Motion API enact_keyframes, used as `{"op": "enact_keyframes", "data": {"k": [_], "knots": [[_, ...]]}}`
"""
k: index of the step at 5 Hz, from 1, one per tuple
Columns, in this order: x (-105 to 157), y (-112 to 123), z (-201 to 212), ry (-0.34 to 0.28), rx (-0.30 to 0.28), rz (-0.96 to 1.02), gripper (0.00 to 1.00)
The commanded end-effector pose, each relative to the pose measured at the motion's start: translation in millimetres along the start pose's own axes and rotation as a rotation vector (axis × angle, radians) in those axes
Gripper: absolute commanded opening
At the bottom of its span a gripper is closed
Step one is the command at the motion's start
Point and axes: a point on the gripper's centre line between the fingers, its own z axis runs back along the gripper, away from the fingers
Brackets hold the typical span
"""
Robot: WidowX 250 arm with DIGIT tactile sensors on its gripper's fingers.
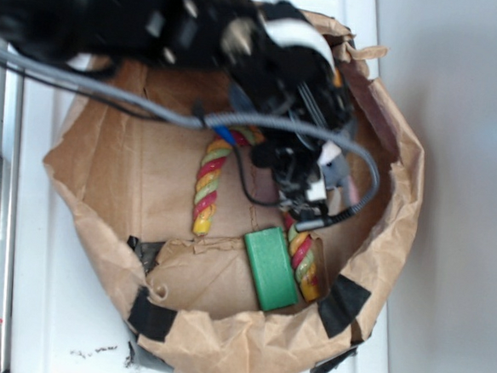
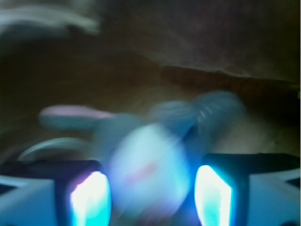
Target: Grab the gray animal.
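Note:
The gray animal is a blurred plush with a pale face, a red mark and a pink ear. In the wrist view it lies between my two fingers. My gripper is open around it, with a dark gap still showing beside the right finger. From outside, the gripper hangs low inside the paper bag, and only a gray and pink bit of the animal shows at its right. The arm hides the rest.
A crumpled brown paper bag with black tape patches walls in the space. A striped red-yellow-green rope arch stands just left of the gripper. A green block lies at the front, beside the rope's other leg.

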Motion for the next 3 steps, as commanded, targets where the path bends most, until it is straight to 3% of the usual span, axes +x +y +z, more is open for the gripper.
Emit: {"op": "enact_keyframes", "data": {"k": [1, 2, 3], "knots": [[3.1, 3.4, 52.3, -0.011, -0.109, -0.085, 0.00], [0.9, 1.0, 57.8, -0.010, -0.130, -0.106, 0.00], [0.7, -0.1, 53.9, -0.014, -0.110, -0.117, 0.00]]}}
